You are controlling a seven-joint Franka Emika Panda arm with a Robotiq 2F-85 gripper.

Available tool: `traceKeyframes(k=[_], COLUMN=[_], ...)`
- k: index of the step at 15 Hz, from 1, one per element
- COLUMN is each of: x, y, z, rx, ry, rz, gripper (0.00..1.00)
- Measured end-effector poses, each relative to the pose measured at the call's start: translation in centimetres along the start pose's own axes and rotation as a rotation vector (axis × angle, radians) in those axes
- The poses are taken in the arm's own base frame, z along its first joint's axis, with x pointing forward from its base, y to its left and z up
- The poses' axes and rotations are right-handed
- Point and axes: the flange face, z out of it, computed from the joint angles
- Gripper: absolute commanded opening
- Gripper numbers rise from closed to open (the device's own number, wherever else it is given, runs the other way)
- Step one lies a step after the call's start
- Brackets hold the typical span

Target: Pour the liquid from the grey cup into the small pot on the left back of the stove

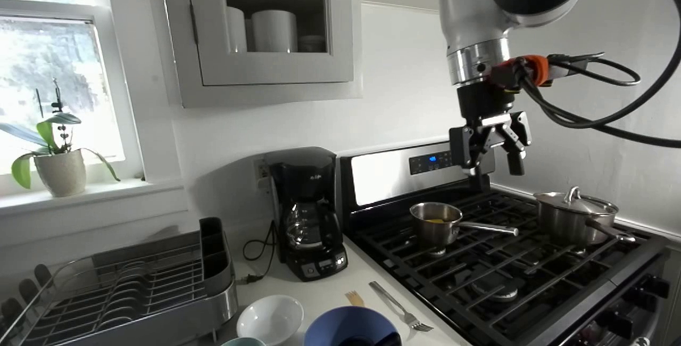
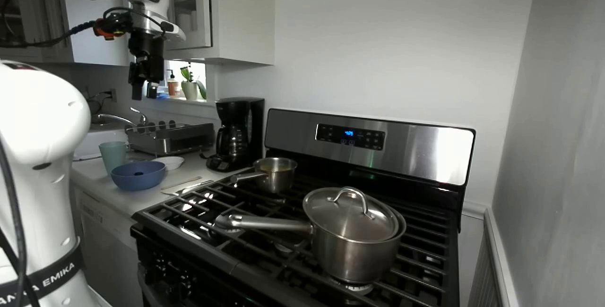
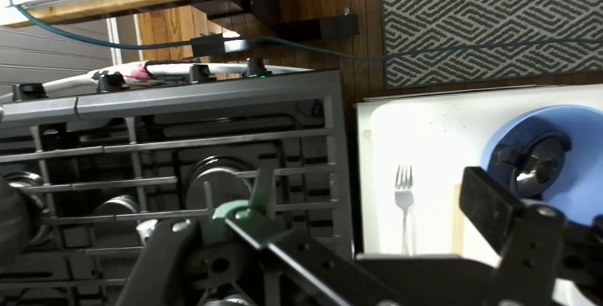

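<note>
Gripper (image 1: 492, 169), spread, empty, higher than stove (image 1: 497, 263).
Cup (image 2: 112, 157) stands left of stove; small pot (image 1: 437, 230), on stove, holds something yellow; pouring unconfirmed, perhaps outstanding.

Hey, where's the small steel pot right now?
In both exterior views, the small pot sits at the back left of the stove, on the side next to the coffee maker, with the larger lidded pot off to its right.

Both exterior views face the stove (image 2: 416, 151); the wrist view looks down, probably steeply.
</note>
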Motion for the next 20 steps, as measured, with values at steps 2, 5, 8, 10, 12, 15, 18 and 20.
traceKeyframes(k=[2, 5, 8, 10, 12, 15, 18, 20], x=[0.6, 2.2, 3.1, 3.6, 4.1, 4.3, 4.4, 4.6], y=[-4.2, -9.7, -14.6, -17.7, -20.5, -23.9, -25.0, -24.9], z=[0.4, 0.8, 1.7, 2.6, 3.7, 5.0, 5.4, 5.2], rx=[0.018, 0.047, 0.031, 0.016, -0.002, -0.038, -0.044, -0.043], ry=[-0.010, -0.010, -0.008, -0.007, 0.005, 0.046, 0.053, 0.054], rz=[0.017, -0.022, -0.102, -0.146, -0.178, -0.234, -0.249, -0.245], gripper=[1.00, 1.00, 1.00, 1.00, 1.00, 1.00, 1.00, 1.00])
